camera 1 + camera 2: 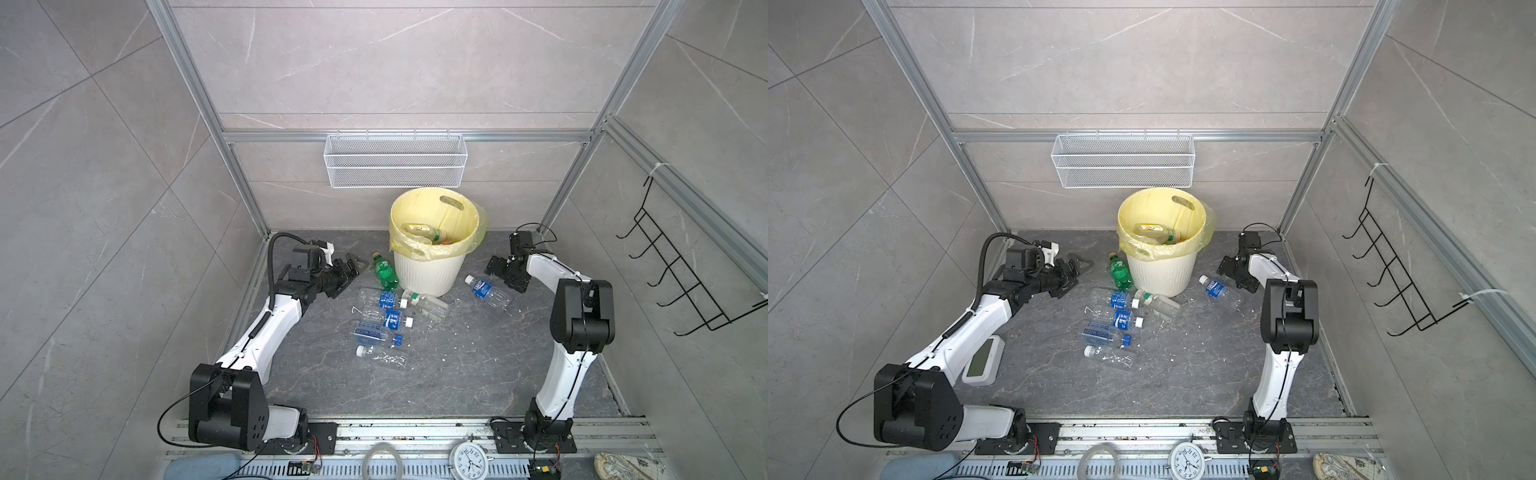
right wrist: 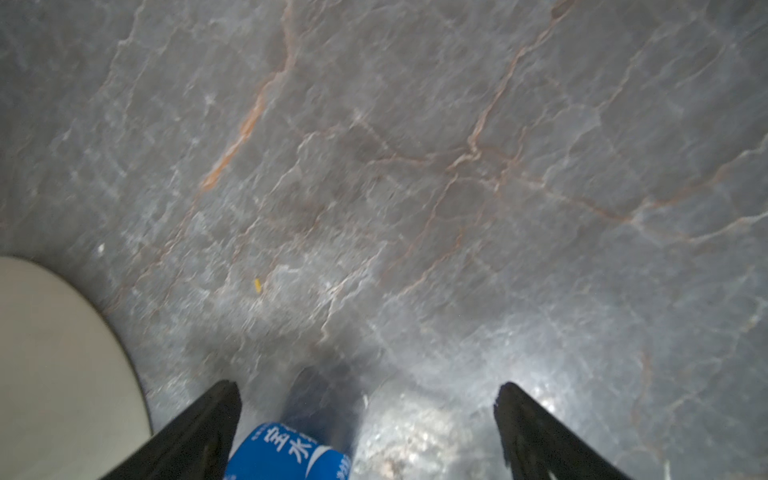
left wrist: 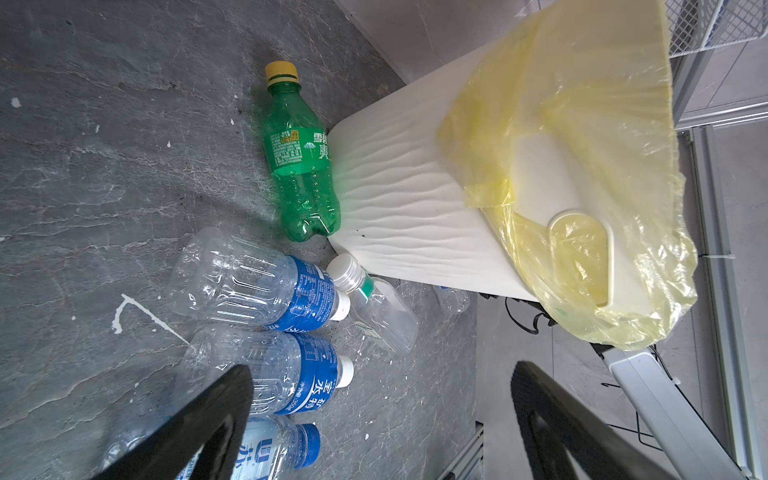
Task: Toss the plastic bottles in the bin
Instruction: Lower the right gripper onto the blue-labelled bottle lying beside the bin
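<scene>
In the blurred right wrist view, the edge cuts off a blue-labelled bottle [image 2: 286,453].

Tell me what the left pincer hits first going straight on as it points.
The left pincer would probably meet the bin low on its wall, just beside the green bottle; depth is unclear.

Lower centre, the floor [image 1: 457,374] is dark grey stone-look slab, matt and scuffed, with pale veins. At centre, the bin [image 1: 428,276] is matt cream plastic with a rippled wall. Its liner [image 3: 582,124] is thin, crinkled, glossy yellow film. The clear bottles [image 3: 245,282] are shiny ribbed plastic with slick blue labels. The green bottle [image 3: 301,166] is translucent plastic. Upper centre are a white wire-mesh basket [image 1: 395,166] and brushed metal rails [image 1: 291,136].
</scene>
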{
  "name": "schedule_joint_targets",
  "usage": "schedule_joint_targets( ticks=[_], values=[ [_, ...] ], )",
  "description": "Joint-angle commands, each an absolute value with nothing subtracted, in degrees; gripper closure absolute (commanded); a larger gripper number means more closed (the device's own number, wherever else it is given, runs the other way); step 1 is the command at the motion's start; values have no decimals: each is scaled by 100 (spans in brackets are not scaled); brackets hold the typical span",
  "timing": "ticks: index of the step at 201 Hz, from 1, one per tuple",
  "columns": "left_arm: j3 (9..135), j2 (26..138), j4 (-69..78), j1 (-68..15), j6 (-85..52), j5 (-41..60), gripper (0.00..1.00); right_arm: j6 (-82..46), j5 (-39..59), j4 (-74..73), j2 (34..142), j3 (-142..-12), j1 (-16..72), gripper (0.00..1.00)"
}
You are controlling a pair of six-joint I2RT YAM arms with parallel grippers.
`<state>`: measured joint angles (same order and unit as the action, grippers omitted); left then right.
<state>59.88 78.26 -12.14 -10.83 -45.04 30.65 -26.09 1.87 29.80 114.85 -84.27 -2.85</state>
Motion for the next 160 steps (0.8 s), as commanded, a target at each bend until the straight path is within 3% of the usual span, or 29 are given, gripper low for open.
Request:
schedule_joint_targets(
  ticks=[1, 160],
  values=[
    [5967, 7779, -1002, -1048, -4560, 3217, 0, -2601, 298, 2944, 11214, -8258, -205, 1],
    [5924, 7822, -941, -1055, -4674, 3331, 0, -2656, 711, 2709, 10065, -7094, 322, 1]
  ],
)
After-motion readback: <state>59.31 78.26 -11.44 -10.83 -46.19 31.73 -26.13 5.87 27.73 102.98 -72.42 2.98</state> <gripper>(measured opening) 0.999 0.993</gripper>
